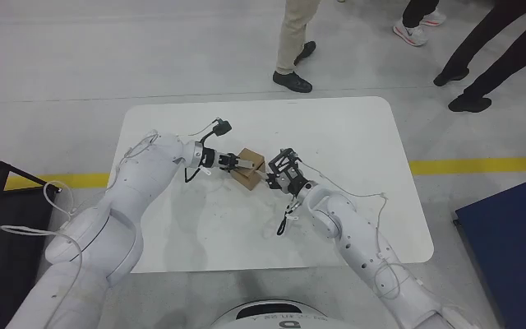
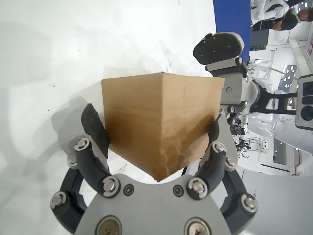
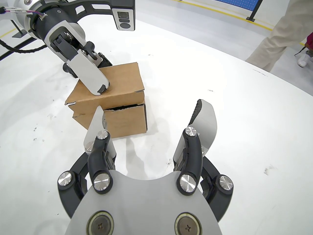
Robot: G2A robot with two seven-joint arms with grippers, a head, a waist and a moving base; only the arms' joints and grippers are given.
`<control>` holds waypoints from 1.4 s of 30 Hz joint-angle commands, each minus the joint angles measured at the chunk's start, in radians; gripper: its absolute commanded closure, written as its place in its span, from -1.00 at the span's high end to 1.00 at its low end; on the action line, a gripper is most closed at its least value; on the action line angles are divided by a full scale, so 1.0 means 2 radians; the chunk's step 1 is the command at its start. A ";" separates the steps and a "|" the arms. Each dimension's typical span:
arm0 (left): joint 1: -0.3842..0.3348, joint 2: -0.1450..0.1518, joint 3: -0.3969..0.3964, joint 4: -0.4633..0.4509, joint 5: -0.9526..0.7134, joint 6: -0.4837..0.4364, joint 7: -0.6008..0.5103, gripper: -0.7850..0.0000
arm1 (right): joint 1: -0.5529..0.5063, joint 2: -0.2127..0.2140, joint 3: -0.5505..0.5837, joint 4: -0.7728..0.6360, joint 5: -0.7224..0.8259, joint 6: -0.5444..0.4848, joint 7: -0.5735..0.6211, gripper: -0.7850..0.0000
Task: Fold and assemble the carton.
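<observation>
The small brown carton (image 1: 248,166) rests on the white table (image 1: 353,140) near its middle. In the right wrist view the carton (image 3: 122,121) has its top flap folded down, with a dark gap and ragged edge along the front. My left gripper (image 3: 105,75) is shut on the carton, one finger (image 3: 94,79) pressing on the top flap. In the left wrist view a carton (image 2: 156,123) corner sits between the pads of that gripper (image 2: 152,116). My right gripper (image 3: 150,106) stands open just beside the carton, one fingertip (image 3: 97,116) close to its front face.
The table has bare room on all sides of the carton. People's legs (image 1: 294,41) stand on the floor beyond the far edge. A blue panel (image 1: 501,238) sits off the right side, and a yellow floor line (image 1: 468,166) runs past it.
</observation>
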 commanded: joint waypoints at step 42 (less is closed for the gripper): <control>0.022 0.007 -0.079 -0.018 -0.155 0.016 -0.019 1.00 | -0.052 0.001 0.042 -0.068 0.026 0.018 -0.051 0.39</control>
